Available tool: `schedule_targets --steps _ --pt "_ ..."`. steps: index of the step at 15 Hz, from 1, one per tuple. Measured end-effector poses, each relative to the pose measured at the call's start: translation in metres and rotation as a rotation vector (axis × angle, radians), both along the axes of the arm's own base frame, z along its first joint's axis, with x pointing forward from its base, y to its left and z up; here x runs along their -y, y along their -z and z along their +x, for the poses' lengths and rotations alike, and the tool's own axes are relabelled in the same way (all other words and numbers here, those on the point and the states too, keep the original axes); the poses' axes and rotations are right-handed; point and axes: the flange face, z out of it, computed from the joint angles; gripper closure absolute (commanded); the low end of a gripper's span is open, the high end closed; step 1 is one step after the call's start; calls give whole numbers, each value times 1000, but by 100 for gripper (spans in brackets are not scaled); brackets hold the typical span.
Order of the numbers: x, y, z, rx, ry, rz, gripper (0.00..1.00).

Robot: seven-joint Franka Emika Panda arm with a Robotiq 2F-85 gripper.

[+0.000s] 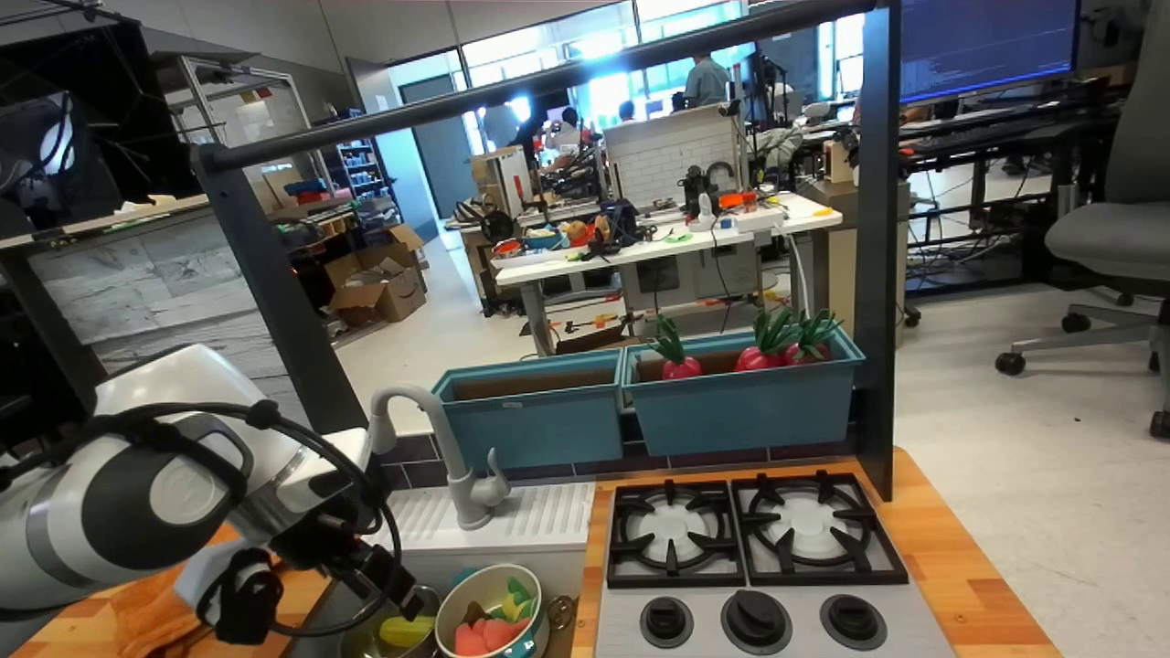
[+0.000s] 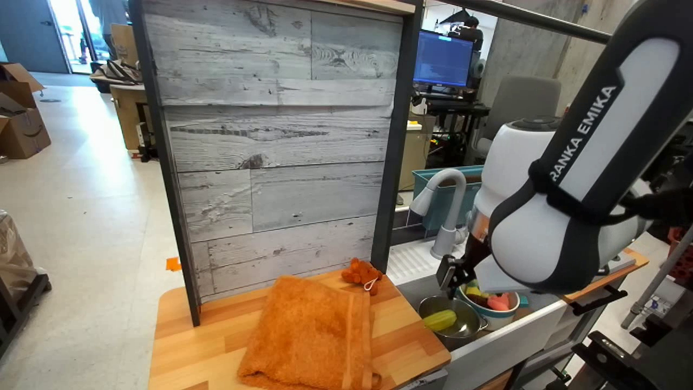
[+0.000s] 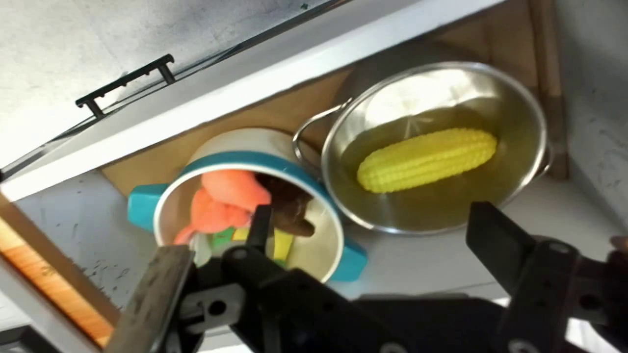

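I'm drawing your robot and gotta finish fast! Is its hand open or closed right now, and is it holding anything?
The hand: open, holding nothing; the corn is lying in the metal pot.

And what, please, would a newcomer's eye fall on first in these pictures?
Probably the bright yellow corn cob, lying in the metal pot below the open gripper. Next might come the orange towel on the wooden counter, then the red radishes standing in a teal planter behind the stove.
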Motion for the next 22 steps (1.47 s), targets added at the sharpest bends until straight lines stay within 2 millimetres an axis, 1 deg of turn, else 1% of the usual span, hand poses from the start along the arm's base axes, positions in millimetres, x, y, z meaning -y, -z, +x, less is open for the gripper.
schedule_targets --steps 1,2,3,5,6,8,9,11,17,19,22 --pt "14 -8 3 9 33 -12 5" --pt "31 -14 6 15 75 -28 6" --pt "49 -17 8 11 117 -46 21" --pt "82 -17 8 -15 194 -79 23" --pt "94 -14 7 -38 225 -90 14" --pt "106 -4 7 -69 269 -96 4" --pt "108 2 8 -71 282 -92 0" --pt "106 12 13 -60 299 -79 0" --pt "80 41 26 -27 293 -47 0" --pt "75 51 28 -28 288 -45 0" --pt "75 56 29 -27 286 -47 0"
